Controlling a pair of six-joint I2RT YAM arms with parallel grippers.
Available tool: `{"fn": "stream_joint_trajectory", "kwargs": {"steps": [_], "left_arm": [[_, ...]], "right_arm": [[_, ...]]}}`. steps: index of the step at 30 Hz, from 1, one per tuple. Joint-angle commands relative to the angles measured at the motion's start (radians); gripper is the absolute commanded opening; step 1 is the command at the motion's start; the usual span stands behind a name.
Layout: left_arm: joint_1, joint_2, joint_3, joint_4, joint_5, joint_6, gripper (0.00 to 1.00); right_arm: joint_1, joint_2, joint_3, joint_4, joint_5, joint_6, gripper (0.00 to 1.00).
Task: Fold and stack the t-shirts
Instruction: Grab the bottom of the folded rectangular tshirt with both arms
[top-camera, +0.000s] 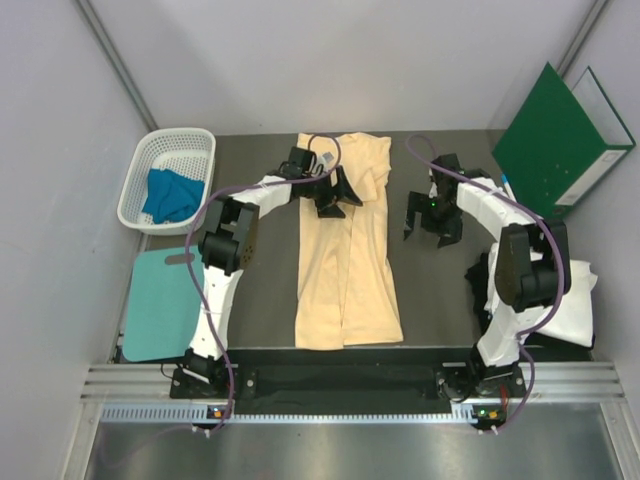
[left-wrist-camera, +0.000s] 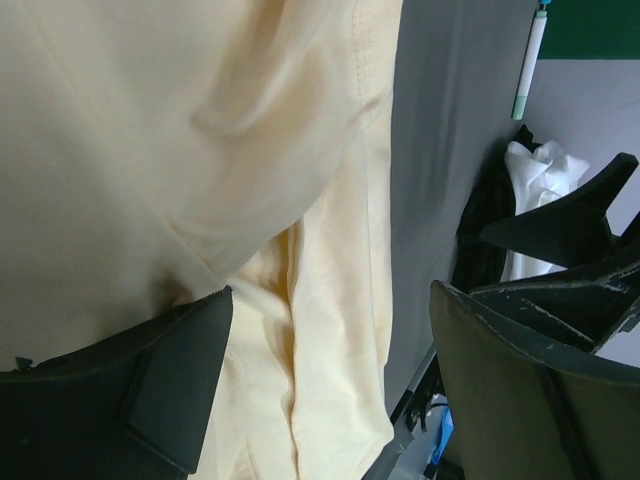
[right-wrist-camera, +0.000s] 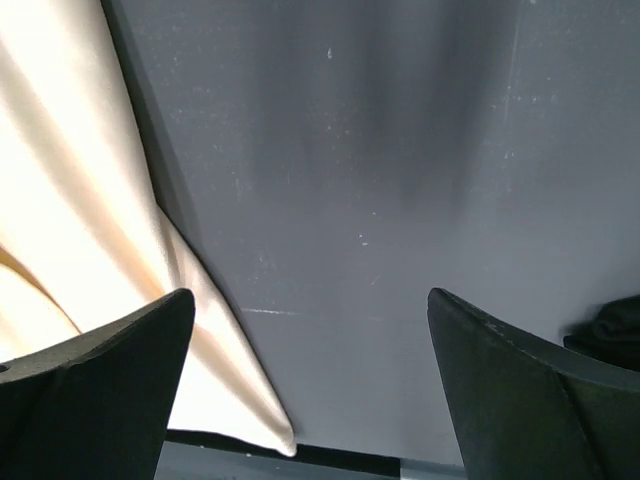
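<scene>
Your peach-yellow t-shirt (top-camera: 345, 260) lies along the middle of the tabletop (top-camera: 270, 285) as a long strip, sides folded in, not yet folded short. Your left pincer (top-camera: 335, 200) hangs released over its far end, and your right pincer (top-camera: 428, 230) is released beside it. The blue t-shirt (top-camera: 170, 195) sits bunched in the far-left basket (top-camera: 150, 150).

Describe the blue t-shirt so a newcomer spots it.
At the dark table's far left corner sits a white slotted plastic basket. The crumpled blue cloth t-shirt lies inside it, the only garment in a container; the nearby teal sheet lies flat.
</scene>
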Motion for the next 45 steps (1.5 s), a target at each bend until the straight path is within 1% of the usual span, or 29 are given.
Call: {"fn": "stream_joint_trajectory", "kwargs": {"steps": [1, 6, 9, 10, 16, 19, 21, 26, 32, 36, 39, 40, 41, 42, 43, 44, 45], "left_arm": [[-0.016, 0.050, 0.036, -0.008, -0.055, 0.025, 0.82], [-0.042, 0.087, 0.068, -0.011, -0.046, 0.015, 0.74], [-0.054, 0.099, 0.081, -0.008, -0.038, 0.011, 0.65], [-0.058, 0.104, 0.082, -0.011, -0.037, 0.011, 0.60], [-0.063, 0.062, 0.067, -0.007, -0.044, 0.012, 0.59], [-0.063, 0.041, 0.049, 0.015, -0.046, 0.005, 0.56], [-0.063, 0.036, 0.050, 0.015, -0.040, -0.003, 0.52], [-0.071, 0.013, 0.041, 0.022, -0.028, -0.008, 0.50], [-0.083, -0.024, 0.012, -0.001, -0.021, 0.006, 0.47], [-0.092, -0.056, -0.013, -0.038, -0.043, 0.035, 0.44], [-0.095, -0.042, -0.024, -0.057, -0.043, 0.044, 0.38], [-0.094, -0.036, -0.019, -0.062, -0.044, 0.046, 0.36], [-0.095, -0.031, -0.016, -0.064, -0.044, 0.047, 0.27], [-0.095, -0.021, -0.008, -0.068, -0.044, 0.048, 0.19], [-0.094, -0.018, -0.004, -0.079, -0.051, 0.051, 0.06], [-0.094, -0.018, 0.001, -0.087, -0.054, 0.052, 0.00], [-0.095, -0.022, 0.006, -0.091, -0.055, 0.054, 0.00]], "right_arm": [[-0.013, -0.059, -0.021, 0.015, -0.026, -0.030, 1.00], [-0.021, -0.047, -0.015, 0.009, -0.043, -0.041, 1.00], [-0.024, -0.039, -0.010, 0.006, -0.045, -0.050, 1.00], [-0.025, -0.039, -0.012, 0.004, -0.045, -0.052, 1.00], [-0.028, -0.039, -0.029, 0.015, -0.053, -0.055, 1.00], [-0.030, -0.039, -0.041, 0.021, -0.057, -0.053, 1.00], [-0.030, -0.038, -0.047, 0.024, -0.062, -0.053, 1.00], [-0.033, -0.033, -0.055, 0.031, -0.068, -0.057, 1.00], [-0.033, -0.026, -0.061, 0.043, -0.080, -0.055, 1.00], [-0.034, -0.018, -0.058, 0.047, -0.088, -0.053, 1.00], [-0.036, -0.012, -0.056, 0.051, -0.092, -0.057, 1.00], [-0.036, -0.009, -0.055, 0.051, -0.092, -0.055, 1.00], [-0.037, -0.007, -0.055, 0.049, -0.094, -0.055, 1.00], [-0.039, -0.007, -0.053, 0.050, -0.094, -0.055, 1.00], [-0.041, -0.009, -0.053, 0.049, -0.095, -0.060, 1.00], [-0.041, -0.010, -0.052, 0.049, -0.097, -0.060, 1.00], [-0.041, -0.010, -0.052, 0.047, -0.097, -0.060, 1.00]]}}
